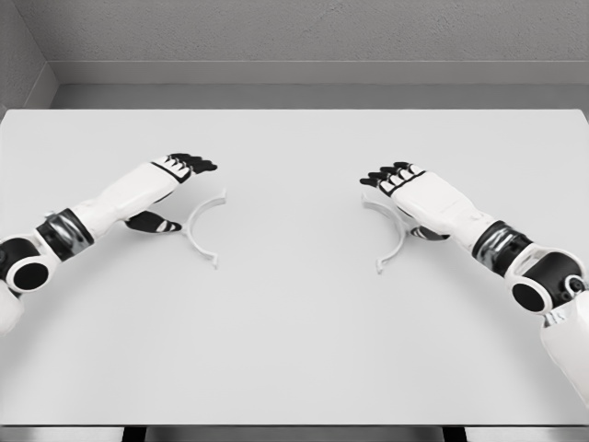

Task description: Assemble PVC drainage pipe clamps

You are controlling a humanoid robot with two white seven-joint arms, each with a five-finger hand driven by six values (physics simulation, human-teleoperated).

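Head view: white table (294, 350). Left hand (175, 180), fingers loosely extended and holding nothing, hovers just beside the left clamp half (201, 230). Right hand (405, 184), fingers likewise extended and empty, sits over the right clamp half (394, 241). The two curved white pieces lie flat, well apart.

Single head view looks steeply down across the white table (294, 350) toward the far wall (304, 32)
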